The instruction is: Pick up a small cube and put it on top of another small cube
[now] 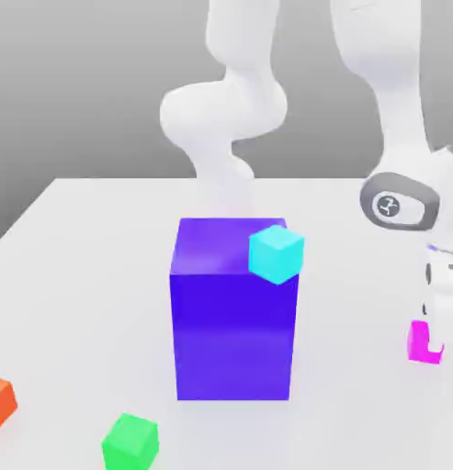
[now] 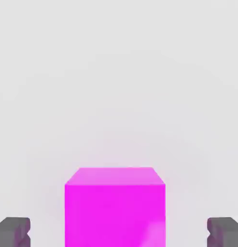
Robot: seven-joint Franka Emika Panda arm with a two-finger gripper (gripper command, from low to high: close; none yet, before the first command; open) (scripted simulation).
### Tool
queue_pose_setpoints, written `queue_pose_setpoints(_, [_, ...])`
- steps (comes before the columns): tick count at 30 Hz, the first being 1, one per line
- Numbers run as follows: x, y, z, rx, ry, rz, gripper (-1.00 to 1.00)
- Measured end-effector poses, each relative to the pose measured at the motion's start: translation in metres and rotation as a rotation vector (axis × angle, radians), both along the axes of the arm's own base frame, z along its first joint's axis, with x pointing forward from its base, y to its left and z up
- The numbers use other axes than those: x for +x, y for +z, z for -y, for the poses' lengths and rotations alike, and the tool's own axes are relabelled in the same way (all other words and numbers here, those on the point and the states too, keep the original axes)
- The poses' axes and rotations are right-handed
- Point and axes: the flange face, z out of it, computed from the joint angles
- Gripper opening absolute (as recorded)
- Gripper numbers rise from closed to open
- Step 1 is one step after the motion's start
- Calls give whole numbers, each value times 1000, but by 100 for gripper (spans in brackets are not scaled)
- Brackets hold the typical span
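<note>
Straddling the small plain magenta-pink cube [image 2: 115,207], the two-finger gripper [image 2: 119,231] stands wide, its dark fingertips [image 2: 13,230] clear of either side (nothing held). The cube sits on the white table [image 1: 73,275], at the exterior view's right. Beyond, the cyan cube [image 1: 276,253] awaits; grasping, lifting and stacking all seem left.

Four small cubes [image 1: 277,253], one tall blue-purple block [image 1: 233,321], one arm [image 1: 395,110].
</note>
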Motion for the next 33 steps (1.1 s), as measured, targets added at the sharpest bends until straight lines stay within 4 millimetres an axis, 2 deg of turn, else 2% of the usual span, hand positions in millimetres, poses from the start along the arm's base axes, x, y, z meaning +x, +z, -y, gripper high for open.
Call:
queue_pose_setpoints(7, [0, 1, 0, 0, 0, 0, -100])
queue_pose_setpoints(12, [0, 50, 0, 0, 0, 0, -100])
queue_pose_setpoints(13, [6, 59, 4, -2, -14, 1, -100])
queue_pose_setpoints(14, [24, 63, 17, -4, -62, 1, -100])
queue_pose_setpoints(16, [65, 69, 52, -9, -179, 0, -100])
queue_pose_setpoints(19, [123, 77, 119, -13, -368, -2, -100])
queue_pose_setpoints(23, [173, 87, 216, -14, -593, -4, -100])
queue_pose_setpoints(26, [193, 96, 289, -11, -746, -5, -100])
queue_pose_setpoints(30, [202, 103, 387, -4, -941, -3, -100])
queue_pose_setpoints(32, [204, 85, 429, 0, -1024, -1, -100])
queue_pose_setpoints(33, [204, 73, 438, 0, -1042, -1, -100])
